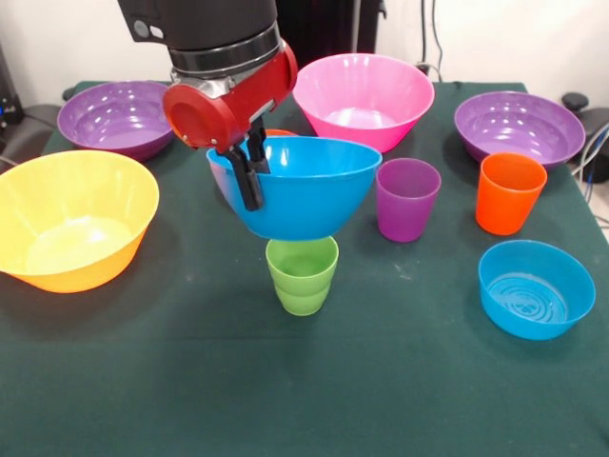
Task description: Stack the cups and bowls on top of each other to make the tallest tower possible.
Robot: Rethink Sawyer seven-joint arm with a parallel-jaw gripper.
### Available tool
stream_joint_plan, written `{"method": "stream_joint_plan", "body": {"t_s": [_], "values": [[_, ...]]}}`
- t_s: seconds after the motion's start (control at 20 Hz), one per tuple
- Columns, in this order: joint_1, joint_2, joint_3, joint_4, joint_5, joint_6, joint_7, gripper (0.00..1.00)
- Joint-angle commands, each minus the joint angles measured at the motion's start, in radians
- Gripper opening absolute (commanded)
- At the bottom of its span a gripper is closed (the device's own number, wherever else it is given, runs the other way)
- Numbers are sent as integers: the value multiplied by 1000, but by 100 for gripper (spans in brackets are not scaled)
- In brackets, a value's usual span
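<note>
A green stepped cup (302, 276) stands upright at the table's middle. The medium blue bowl (304, 190) sits upright right over the cup's mouth, its base at the cup's rim; I cannot tell if it rests there or hovers just above. My gripper (252, 169) is shut on the bowl's left rim, one finger inside and one finger (248, 188) outside. The purple cup (407, 198) and the orange cup (510, 192) stand to the right. A sliver of a small orange bowl (279, 132) shows behind the blue bowl.
A large yellow-orange bowl (76, 219) sits at the left, a wide purple bowl (116, 116) behind it. A large pink bowl (363, 95) is at the back centre, another purple bowl (519, 126) at the back right, a shallow blue bowl (536, 288) at the front right.
</note>
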Motion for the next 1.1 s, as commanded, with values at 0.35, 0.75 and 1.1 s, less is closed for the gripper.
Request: {"method": "stream_joint_plan", "body": {"t_s": [0.35,0.75,1.1], "values": [[53,52,-76,-2,-63,-80,114,0],[63,56,-90,-4,-62,-88,108,0],[63,58,-94,1,-63,-98,106,0]]}}
